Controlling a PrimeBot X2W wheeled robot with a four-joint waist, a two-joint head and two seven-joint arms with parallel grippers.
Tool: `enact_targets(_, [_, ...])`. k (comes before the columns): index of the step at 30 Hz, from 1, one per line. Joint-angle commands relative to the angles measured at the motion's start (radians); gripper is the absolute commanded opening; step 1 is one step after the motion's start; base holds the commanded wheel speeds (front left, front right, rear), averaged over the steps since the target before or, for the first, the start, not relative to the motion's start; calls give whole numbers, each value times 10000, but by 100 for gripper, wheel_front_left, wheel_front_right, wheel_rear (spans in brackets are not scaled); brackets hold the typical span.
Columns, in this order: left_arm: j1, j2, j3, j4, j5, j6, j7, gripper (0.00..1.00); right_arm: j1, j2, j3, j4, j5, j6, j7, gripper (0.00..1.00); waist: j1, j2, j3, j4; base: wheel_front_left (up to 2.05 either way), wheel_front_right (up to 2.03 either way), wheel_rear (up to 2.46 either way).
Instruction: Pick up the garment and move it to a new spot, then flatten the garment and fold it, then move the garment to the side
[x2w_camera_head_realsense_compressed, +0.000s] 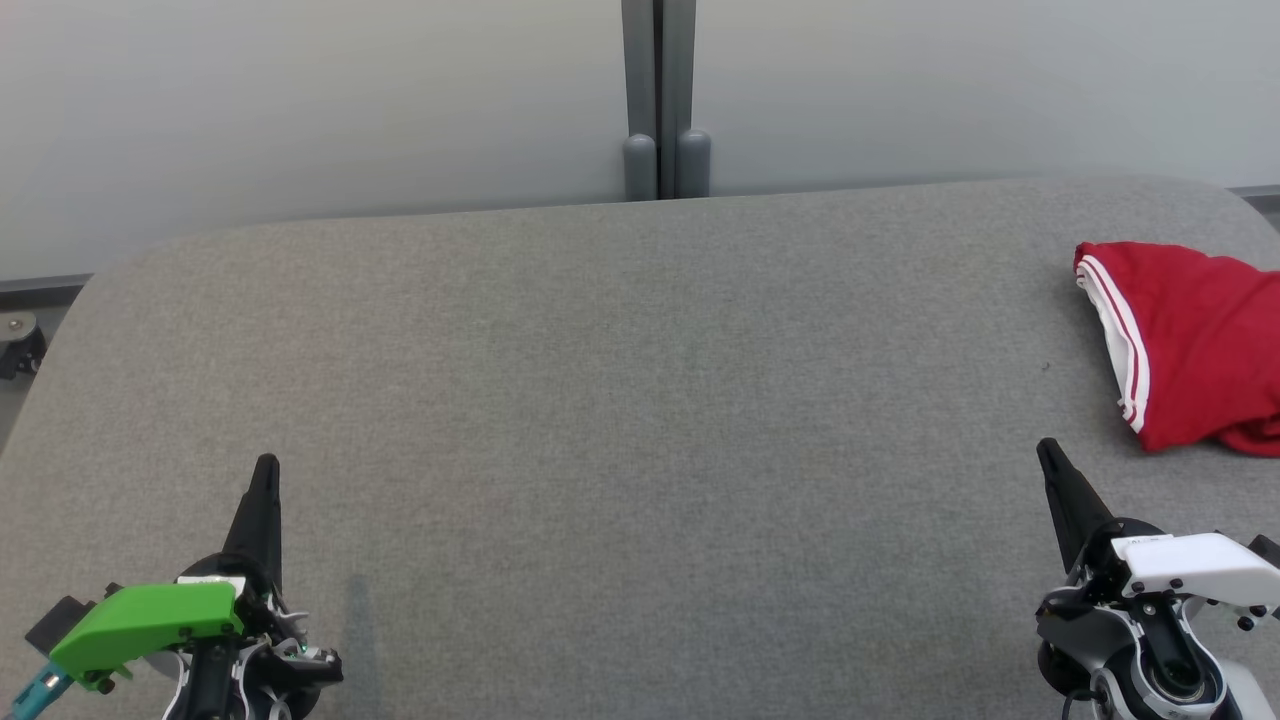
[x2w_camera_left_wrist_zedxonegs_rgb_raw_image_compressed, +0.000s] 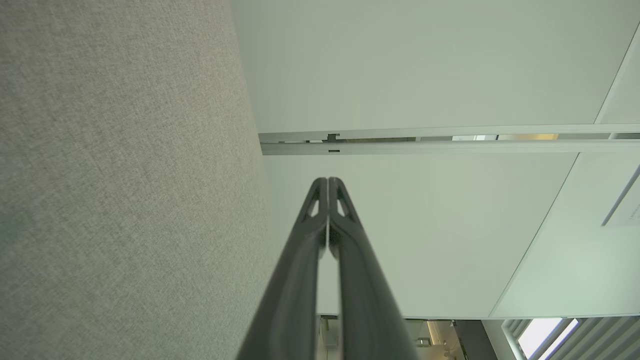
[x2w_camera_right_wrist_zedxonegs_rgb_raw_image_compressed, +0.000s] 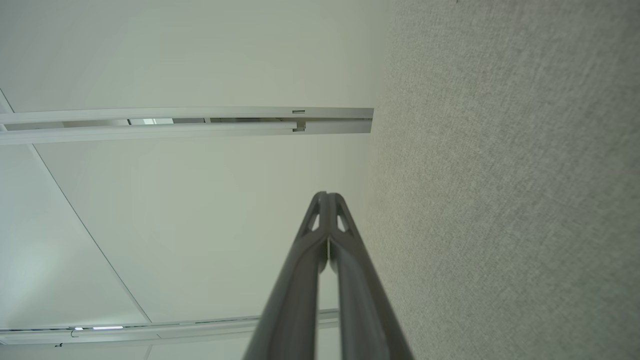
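A red garment (x2w_camera_head_realsense_compressed: 1195, 345) with white stripes along one edge lies folded at the right edge of the grey table (x2w_camera_head_realsense_compressed: 620, 400), partly cut off by the head view's border. My right gripper (x2w_camera_head_realsense_compressed: 1047, 450) is shut and empty near the front right, a short way in front and to the left of the garment. Near the front left my left gripper (x2w_camera_head_realsense_compressed: 266, 466) is also shut and empty, far from the garment. In the left wrist view the left gripper (x2w_camera_left_wrist_zedxonegs_rgb_raw_image_compressed: 327, 181) has its fingertips pressed together. The right gripper (x2w_camera_right_wrist_zedxonegs_rgb_raw_image_compressed: 326, 195) shows the same in the right wrist view.
A pale wall with a grey vertical post (x2w_camera_head_realsense_compressed: 659, 100) stands behind the table's far edge. The table surface (x2w_camera_left_wrist_zedxonegs_rgb_raw_image_compressed: 125, 175) runs beside each gripper in the wrist views. A small caster (x2w_camera_head_realsense_compressed: 18, 345) sits off the table's left edge.
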Motion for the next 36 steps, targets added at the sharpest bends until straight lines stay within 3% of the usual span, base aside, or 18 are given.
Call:
enact_targets(1, [-125,69,24,-35,-28,27,41,0,135,-53,-20,-42,19,-3,37,0,0,0,0,0,0,0,0])
enact_targets(36, [-124,70,24,-33,-28,26,41,0,134,-53,-18,-41,19,-3,37,0,0,0,0,0,0,0,0])
